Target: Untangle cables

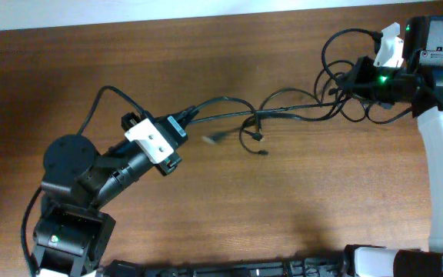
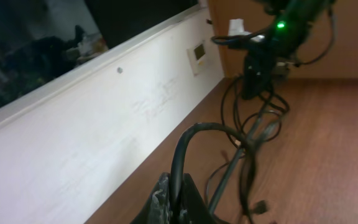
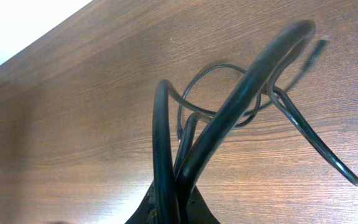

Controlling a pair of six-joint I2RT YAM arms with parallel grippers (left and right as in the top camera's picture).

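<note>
The thin black cables (image 1: pixel 275 108) stretch across the wooden table between my two grippers, with loops bunched at the right (image 1: pixel 344 73) and small plug ends (image 1: pixel 260 138) hanging mid-table. My left gripper (image 1: pixel 184 123) is shut on a cable end; in the left wrist view the cable (image 2: pixel 188 149) rises from between its fingers (image 2: pixel 178 208). My right gripper (image 1: pixel 354 81) is shut on several cable strands; in the right wrist view the strands (image 3: pixel 229 118) loop up from its fingers (image 3: pixel 174 208).
The wooden table (image 1: pixel 283 208) carries both arms' bases: left base (image 1: pixel 68 223) at front left, right arm's white link (image 1: pixel 441 177) along the right edge. A white wall (image 2: pixel 92 124) borders the table's far side.
</note>
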